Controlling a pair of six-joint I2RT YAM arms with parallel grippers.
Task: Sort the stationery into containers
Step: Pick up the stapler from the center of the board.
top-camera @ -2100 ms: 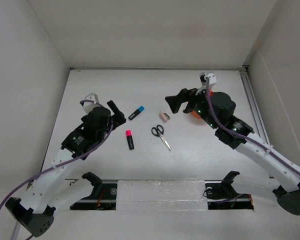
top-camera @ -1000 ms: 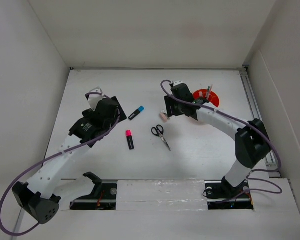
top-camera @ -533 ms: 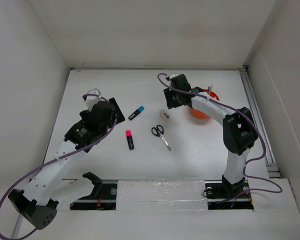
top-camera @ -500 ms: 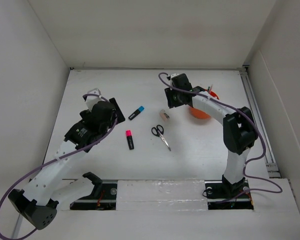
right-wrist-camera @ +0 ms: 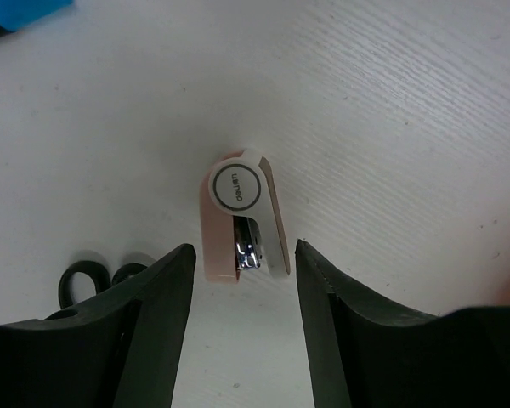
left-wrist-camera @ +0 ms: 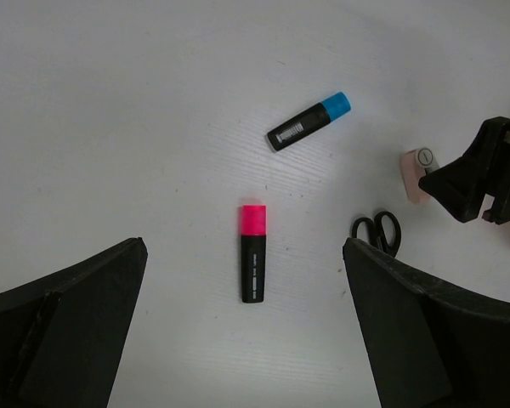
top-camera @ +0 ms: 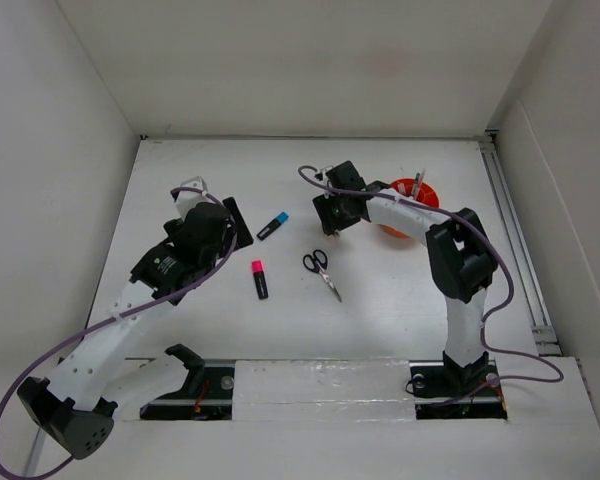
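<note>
The small pinkish-beige stapler [right-wrist-camera: 240, 219] lies flat on the desk [right-wrist-camera: 408, 102], its near end just inside the gap between the right fingers [right-wrist-camera: 153, 340], which stand apart and touch nothing. Its long axis runs nearly along theirs. The left fingers [left-wrist-camera: 68, 323], spread wide, hang well apart from it.

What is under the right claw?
A pinkish stapler lies on the table between the open fingers of the right claw. In the right wrist view the scissors show only their handles; a finger covers the blades.
</note>
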